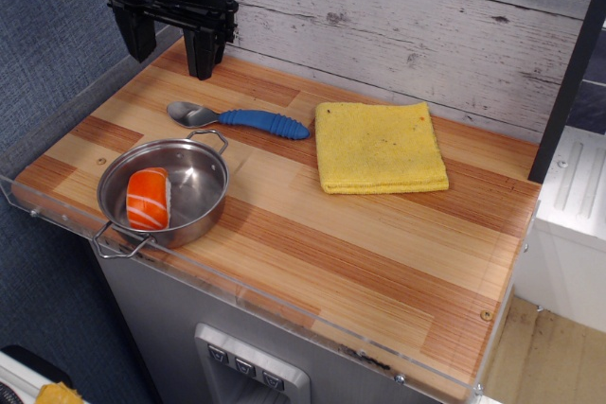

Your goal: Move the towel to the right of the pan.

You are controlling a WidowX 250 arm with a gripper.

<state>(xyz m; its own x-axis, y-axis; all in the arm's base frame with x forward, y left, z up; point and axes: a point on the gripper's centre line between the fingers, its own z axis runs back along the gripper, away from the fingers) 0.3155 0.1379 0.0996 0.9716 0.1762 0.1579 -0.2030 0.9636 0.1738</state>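
Observation:
The yellow towel [379,147] lies flat and folded on the wooden table, at the back right of centre. The small steel pan [166,192] with two wire loop handles sits at the front left, well apart from the towel, and holds an orange and white salmon sushi piece [148,199]. My gripper [171,48] hangs open and empty above the table's back left corner, far left of the towel and behind the pan.
A metal spoon with a blue handle [240,119] lies between the pan and the towel, near the back. A clear plastic rim [284,314] edges the table's front and sides. A plank wall stands behind.

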